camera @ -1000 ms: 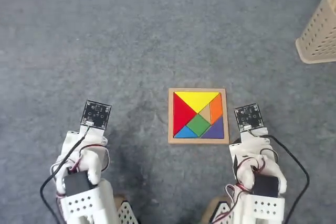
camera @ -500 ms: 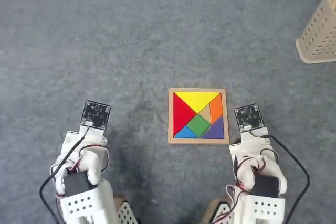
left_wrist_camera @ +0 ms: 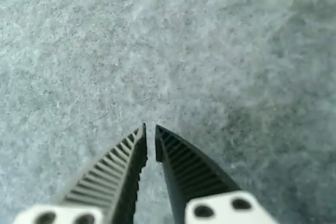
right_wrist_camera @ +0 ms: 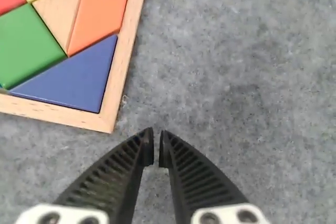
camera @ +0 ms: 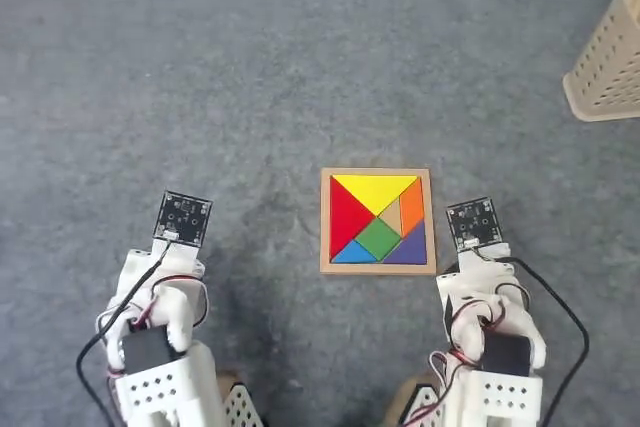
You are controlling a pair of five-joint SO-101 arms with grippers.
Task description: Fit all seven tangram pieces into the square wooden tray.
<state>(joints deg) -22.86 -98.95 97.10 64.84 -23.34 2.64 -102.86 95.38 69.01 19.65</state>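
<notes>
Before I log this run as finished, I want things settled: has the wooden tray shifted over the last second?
No. In the high view the wooden tray keeps the same spot and angle relative to the perforated basket.

- Open grey desk [left_wrist_camera: 210, 51] stretches ahead of the left fingers [left_wrist_camera: 123, 169].
- The wooden tray [right_wrist_camera: 124, 51] lies just ahead of the right fingers [right_wrist_camera: 191, 174], on their inner side; open desk lies outward.
- A perforated basket [camera: 608, 57] stands far beyond them.

Wooden tray [camera: 377, 269], basket [camera: 608, 67] on grey table [camera: 200, 87]
</notes>
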